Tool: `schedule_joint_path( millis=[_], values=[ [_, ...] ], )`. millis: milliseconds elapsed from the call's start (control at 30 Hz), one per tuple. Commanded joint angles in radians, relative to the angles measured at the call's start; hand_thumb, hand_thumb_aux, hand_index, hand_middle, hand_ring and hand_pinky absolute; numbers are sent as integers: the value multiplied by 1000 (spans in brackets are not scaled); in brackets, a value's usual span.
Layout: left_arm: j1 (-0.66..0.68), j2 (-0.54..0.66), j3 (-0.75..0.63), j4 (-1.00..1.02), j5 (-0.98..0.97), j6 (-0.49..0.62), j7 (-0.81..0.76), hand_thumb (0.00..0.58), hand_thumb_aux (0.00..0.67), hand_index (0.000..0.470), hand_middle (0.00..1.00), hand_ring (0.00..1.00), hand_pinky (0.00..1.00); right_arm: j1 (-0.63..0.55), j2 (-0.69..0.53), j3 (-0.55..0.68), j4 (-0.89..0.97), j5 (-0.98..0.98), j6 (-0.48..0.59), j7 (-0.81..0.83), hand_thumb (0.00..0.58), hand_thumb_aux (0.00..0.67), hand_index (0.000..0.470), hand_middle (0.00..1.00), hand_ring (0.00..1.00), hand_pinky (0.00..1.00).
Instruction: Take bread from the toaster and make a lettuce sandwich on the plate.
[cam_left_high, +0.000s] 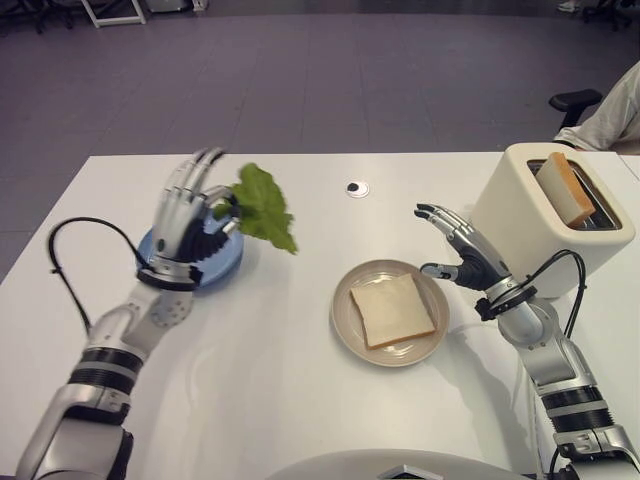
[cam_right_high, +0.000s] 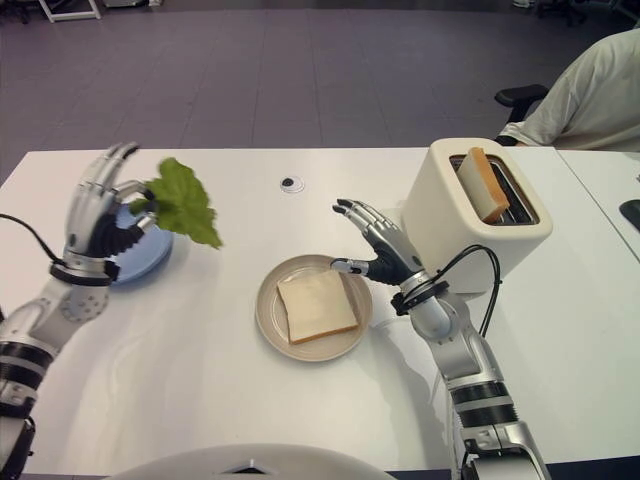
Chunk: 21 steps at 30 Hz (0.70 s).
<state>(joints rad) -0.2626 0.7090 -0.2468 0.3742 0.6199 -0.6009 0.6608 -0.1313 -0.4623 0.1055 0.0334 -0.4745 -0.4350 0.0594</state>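
The left hand (cam_right_high: 95, 215) holds a lettuce leaf (cam_right_high: 185, 205), well apart from the bread slice (cam_right_high: 315, 305) on the plate (cam_right_high: 265, 315).

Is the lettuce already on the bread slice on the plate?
No, the left hand holds the lettuce up near the blue dish, and the bread slice on the plate is bare.

No writing, number, brand mark or sign can be read anywhere; the toaster (cam_left_high: 525, 220) shows a plain cream side; the plate (cam_left_high: 342, 312) has a plain rim; the small round disc (cam_left_high: 357, 188) on the tabletop (cam_left_high: 280, 400) is too small to tell whether it bears any marking.
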Motion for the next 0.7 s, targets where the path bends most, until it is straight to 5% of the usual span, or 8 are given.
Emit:
schedule_joint_path(
  millis=[33, 233, 700],
  values=[
    [15, -110, -64, -49, 17, -28, -89, 580, 670, 470, 0, 0, 0, -30, -22, -49, -24, 28, 10, -3, 0, 0, 0, 0, 0, 0],
    [-32, -278, -156, -1, 41, -99, -169, 580, 670, 470, 0, 0, 0, -40, -46, -136, -62, 64, 22, -16, 0, 0, 0, 0, 0, 0],
    [-63, -374, -246, 310, 92, -210, -254, 580, 670, 470, 0, 0, 0, -56, -94, -228, -87, 84, 44, -11, 0, 0, 0, 0, 0, 0]
  ],
)
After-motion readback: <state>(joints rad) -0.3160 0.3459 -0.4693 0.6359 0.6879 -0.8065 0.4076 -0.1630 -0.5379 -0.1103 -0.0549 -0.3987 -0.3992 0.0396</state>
